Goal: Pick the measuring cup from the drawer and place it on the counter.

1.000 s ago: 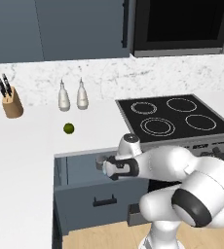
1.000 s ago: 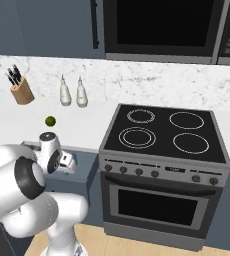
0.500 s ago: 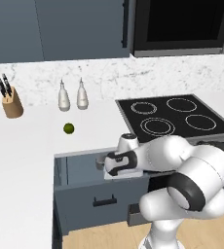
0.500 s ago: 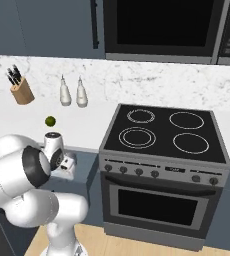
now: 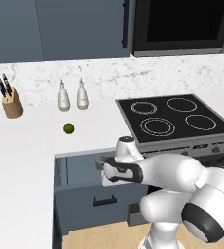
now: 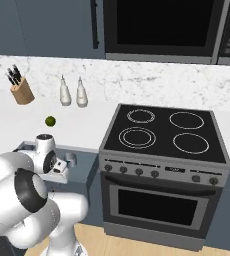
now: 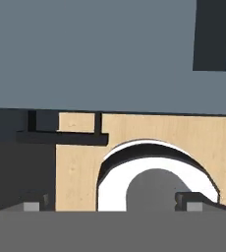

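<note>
The slate-blue drawer (image 5: 77,171) stands pulled out under the white counter (image 5: 16,160), left of the stove. My gripper (image 5: 104,177) hangs over the drawer's right part, pointing down, its jaws wide apart and holding nothing. A small grey cylinder (image 5: 100,161), apparently the measuring cup, sits right beside the hand; its handle is hidden. From the right base view the gripper (image 6: 62,169) is at the drawer (image 6: 84,167), with the grey cup (image 6: 70,159) just past it. In the hand view the gripper (image 7: 112,204) faces a slate-blue panel and the wooden floor.
A green lime (image 5: 68,128) lies on the counter behind the drawer. Two white bottles (image 5: 73,95) and a knife block (image 5: 10,102) stand against the backsplash. The black stovetop (image 5: 175,119) with the oven below is to the right.
The arm has folded lower and the hand has shifted slightly left and down over the open drawer. The jaws have stayed wide apart.
</note>
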Tool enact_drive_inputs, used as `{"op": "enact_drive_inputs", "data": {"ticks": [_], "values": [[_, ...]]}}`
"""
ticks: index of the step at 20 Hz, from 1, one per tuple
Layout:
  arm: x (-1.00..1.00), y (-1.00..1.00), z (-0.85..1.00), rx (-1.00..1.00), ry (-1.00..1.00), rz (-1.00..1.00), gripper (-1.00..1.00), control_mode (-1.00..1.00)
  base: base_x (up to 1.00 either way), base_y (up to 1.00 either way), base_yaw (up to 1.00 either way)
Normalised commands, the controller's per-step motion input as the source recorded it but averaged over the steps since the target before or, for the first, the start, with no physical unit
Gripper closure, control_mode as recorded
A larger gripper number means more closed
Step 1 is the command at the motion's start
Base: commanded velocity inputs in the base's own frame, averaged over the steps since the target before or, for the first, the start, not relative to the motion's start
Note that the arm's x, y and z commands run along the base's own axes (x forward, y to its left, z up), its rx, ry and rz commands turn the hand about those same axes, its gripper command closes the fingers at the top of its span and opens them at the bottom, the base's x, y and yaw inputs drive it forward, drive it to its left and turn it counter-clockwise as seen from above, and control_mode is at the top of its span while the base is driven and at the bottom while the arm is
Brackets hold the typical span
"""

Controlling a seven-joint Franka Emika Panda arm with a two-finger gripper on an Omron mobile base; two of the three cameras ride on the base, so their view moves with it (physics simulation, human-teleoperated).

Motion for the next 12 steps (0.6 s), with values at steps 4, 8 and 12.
{"op": "enact_drive_inputs", "data": {"ticks": [4,8,12], "values": [[0.52,0.0,0.95,0.08,-0.07,0.0,-1.0,-1.0,0.0,0.0,0.0],[0.87,0.0,0.26,0.02,0.0,-0.01,-1.0,-1.0,0.0,0.0,0.0],[1.0,0.02,-0.14,0.0,0.0,0.0,-1.0,-1.0,0.0,0.0,0.0]]}}
